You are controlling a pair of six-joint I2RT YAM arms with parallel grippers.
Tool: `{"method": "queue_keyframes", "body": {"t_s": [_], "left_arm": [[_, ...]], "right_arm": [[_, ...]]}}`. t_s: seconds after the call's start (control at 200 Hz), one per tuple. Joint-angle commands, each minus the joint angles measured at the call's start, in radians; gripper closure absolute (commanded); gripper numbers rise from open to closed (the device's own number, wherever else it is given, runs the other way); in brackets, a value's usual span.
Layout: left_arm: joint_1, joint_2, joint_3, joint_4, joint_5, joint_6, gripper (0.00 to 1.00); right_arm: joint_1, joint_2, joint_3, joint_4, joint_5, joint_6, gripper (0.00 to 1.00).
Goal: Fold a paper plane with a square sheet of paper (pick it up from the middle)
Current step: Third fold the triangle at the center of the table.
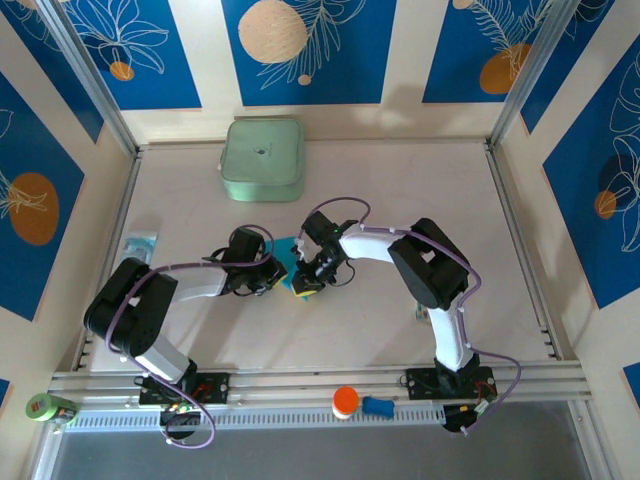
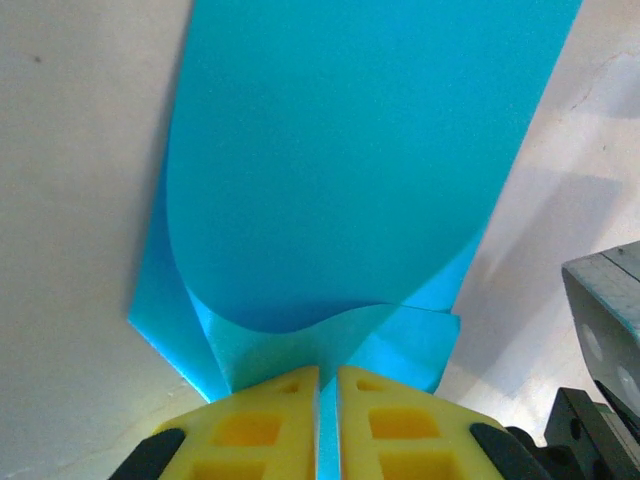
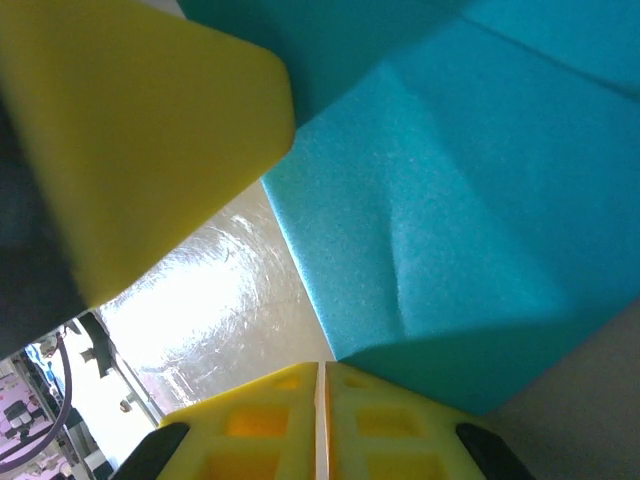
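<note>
Mid-fold at worktop (image 1: 420,200) centre: left gripper (image 2: 328,385) pinches square sheet of paper (image 2: 340,170); right gripper (image 3: 322,375) pressed together (hold on paper unclear). Next likely needs aligned edges.

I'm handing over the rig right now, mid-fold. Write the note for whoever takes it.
Left tool: shut on the square sheet of paper, pinching its near edge.
Right tool: shut, tips at a corner of the sheet; a grip is not clear.
Paper: between both tools, curled over on itself, one soft crease.
Done: sheet gripped, first bend begun.
To do: all sharp folds; no plane shape yet.
</note>
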Motion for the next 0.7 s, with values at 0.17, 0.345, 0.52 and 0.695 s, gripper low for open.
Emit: {"method": "queue_keyframes", "body": {"t_s": [0.17,0.345,0.52,0.695], "left_arm": [[-0.006,-0.067,-0.011,-0.021,0.008,0.029,0.86],[-0.018,-0.082,-0.031,-0.013,0.022,0.045,0.86],[-0.04,-0.052,-0.03,0.015,0.045,0.053,0.86],[-0.055,-0.028,-0.019,0.015,0.04,0.056,0.86]], "right_arm": [[0.012,0.029,0.033,-0.049,0.016,-0.022,0.9],[0.015,0.04,0.04,-0.06,0.026,-0.022,0.9],[0.015,0.046,0.043,-0.069,0.032,-0.021,0.9],[0.014,0.046,0.043,-0.073,0.038,-0.017,0.91]]}}
